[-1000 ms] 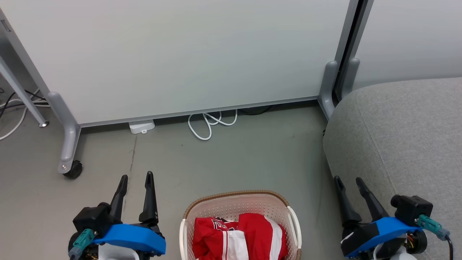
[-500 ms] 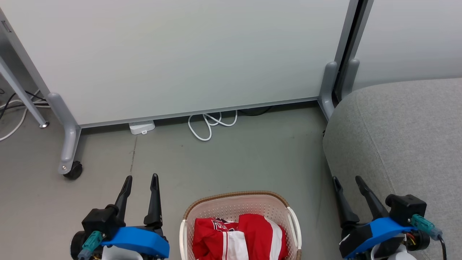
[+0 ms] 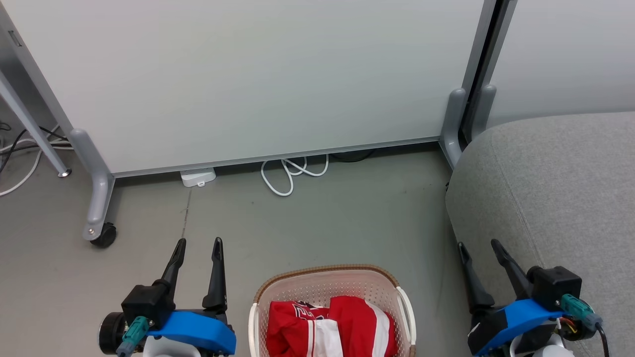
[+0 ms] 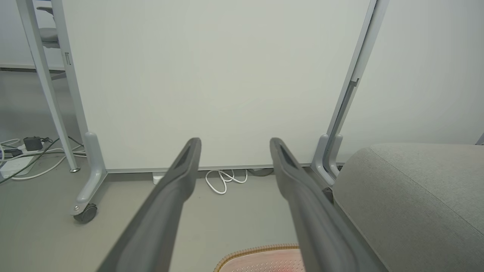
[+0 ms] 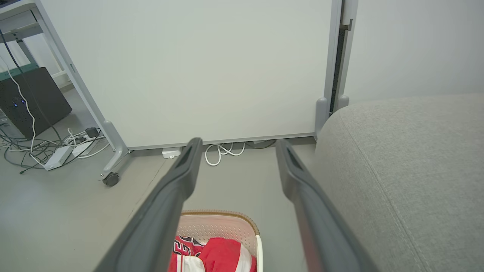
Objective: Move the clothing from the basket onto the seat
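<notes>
While its two dark fingers are standing apart with nothing between them, the left gripper (image 3: 199, 241) is sitting at about seven o'clock in the head view, tips pointing toward twelve. The right gripper (image 3: 477, 243) is sitting at about five o'clock, its fingers likewise spread and gripping nothing, leaning a little toward eleven.

Between the two, at six o'clock, the basket (image 3: 325, 270) is resting on the grey floor (image 3: 322, 223), apart from both grippers, its brown rim curving along the far side. The clothing (image 3: 347, 322) is lying bunched inside it, red with white stripes, with some lettering showing on the left-hand piece.

From three to five o'clock the sofa (image 3: 555, 188) is taking up the corner, its rounded edge facing the basket and a seam running down the fabric. The right gripper is just beside that edge; whether it is touching, I cannot tell.

At twelve o'clock a pale panel (image 3: 248, 74) is standing on grey legs, one caster (image 3: 104, 234) showing at nine. A white cable (image 3: 287, 173) is looping on the floor under the panel's lower edge.
</notes>
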Controlling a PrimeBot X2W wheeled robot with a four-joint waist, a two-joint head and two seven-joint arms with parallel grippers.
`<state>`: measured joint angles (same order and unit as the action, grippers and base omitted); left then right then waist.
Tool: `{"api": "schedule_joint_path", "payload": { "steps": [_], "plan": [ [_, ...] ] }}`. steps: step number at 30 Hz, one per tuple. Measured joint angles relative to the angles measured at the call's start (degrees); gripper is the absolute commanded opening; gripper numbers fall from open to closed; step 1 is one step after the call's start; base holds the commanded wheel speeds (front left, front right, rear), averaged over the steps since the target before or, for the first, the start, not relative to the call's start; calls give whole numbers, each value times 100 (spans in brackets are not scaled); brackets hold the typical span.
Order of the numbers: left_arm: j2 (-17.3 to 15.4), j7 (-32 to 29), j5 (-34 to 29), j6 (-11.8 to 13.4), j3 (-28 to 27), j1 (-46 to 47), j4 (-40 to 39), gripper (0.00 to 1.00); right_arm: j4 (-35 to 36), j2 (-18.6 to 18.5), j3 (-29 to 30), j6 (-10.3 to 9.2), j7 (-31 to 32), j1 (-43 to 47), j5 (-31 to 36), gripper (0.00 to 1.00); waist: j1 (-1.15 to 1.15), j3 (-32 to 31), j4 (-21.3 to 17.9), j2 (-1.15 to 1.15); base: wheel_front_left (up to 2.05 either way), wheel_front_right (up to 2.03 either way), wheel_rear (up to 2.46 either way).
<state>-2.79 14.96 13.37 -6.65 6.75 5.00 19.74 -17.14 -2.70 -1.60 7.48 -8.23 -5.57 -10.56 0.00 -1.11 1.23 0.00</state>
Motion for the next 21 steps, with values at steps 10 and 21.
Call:
{"api": "schedule_joint_path", "payload": {
  "steps": [10,21],
  "plan": [
    [-2,3,-2,12,-1,-1,18,100,-19,-1,23,0,2,5,23,100,0,-14,6,0,0,0,0],
    [-2,3,-29,13,-14,-4,24,100,4,-2,-23,0,27,7,0,100,0,60,-45,0,0,0,0]
  ]
}}
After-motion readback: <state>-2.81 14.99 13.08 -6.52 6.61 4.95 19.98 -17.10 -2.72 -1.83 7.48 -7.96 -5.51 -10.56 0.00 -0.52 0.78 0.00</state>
